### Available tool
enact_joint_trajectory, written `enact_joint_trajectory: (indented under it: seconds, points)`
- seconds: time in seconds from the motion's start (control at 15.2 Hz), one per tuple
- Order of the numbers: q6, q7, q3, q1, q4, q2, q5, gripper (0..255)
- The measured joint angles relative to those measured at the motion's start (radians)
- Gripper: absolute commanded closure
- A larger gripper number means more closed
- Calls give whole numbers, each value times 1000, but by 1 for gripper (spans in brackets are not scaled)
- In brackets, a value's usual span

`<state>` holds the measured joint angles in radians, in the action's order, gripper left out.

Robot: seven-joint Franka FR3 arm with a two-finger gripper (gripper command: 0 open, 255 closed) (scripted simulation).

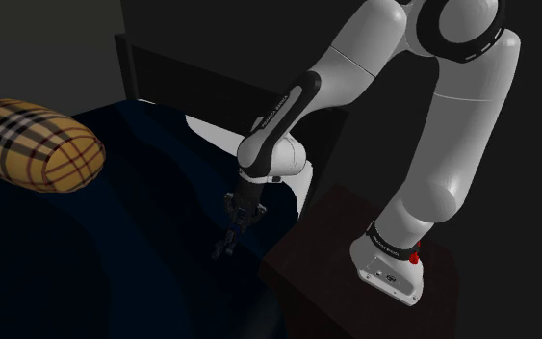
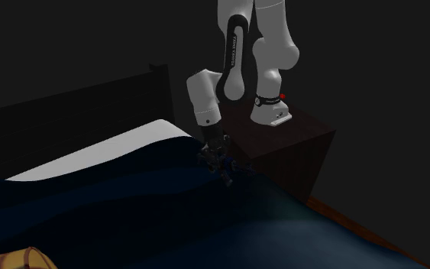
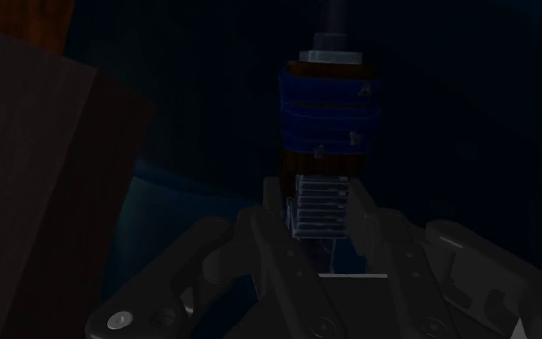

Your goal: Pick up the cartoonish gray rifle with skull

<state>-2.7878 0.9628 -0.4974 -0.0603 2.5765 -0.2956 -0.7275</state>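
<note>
The black gripper [image 3: 319,223] is pinching the toy rifle [image 3: 326,106] — its two fingers [image 3: 271,221] press on a ribbed grey part from both sides. Past the fingers the rifle looks blue with dark brown bands, and it has a thin grey tip at the far end.

In the shoulder view the gripper [image 1: 238,220] points down just beside the stand [image 1: 336,255], on the shoulder view's left of it. The rifle [image 1: 222,247] hangs below the gripper, tilted. It is over the dark blue blanket [image 1: 143,241], very near the stand's edge. I cannot tell if the rifle touches the blanket.

In the second exterior view the gripper [image 2: 215,155] and the rifle [image 2: 227,174] are just beside the stand [image 2: 297,141], low over the blanket [image 2: 167,206].

The white arm [image 1: 423,144] goes up from the stand and bends back down to the gripper. A plaid roll pillow [image 1: 33,144] — tan with dark stripes — lies far from the stand. A white sheet [image 2: 91,159] and a dark headboard [image 2: 75,99] are farther from the stand than the rifle is.
</note>
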Motion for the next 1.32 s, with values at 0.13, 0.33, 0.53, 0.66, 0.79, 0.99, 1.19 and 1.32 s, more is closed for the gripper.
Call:
enact_joint_trajectory:
  seconds: [0.13, 0.33, 0.53, 0.66, 0.79, 0.99, 1.19, 1.32]
  points:
    - [0, 0, 0, 0, 0, 0, 0, 255]
    - [8, 2, 0, -2, 3, 9, 1, 255]
    - [46, 20, 0, -3, 14, 59, 7, 255]
    - [76, 35, 0, -5, 18, 94, 13, 255]
    - [108, 53, 0, -5, 22, 131, 20, 255]
    - [150, 69, 1, -8, 27, 179, 27, 255]
    - [202, 90, 2, -12, 31, 237, 34, 255]
    - [225, 102, 2, -12, 30, 260, 39, 255]
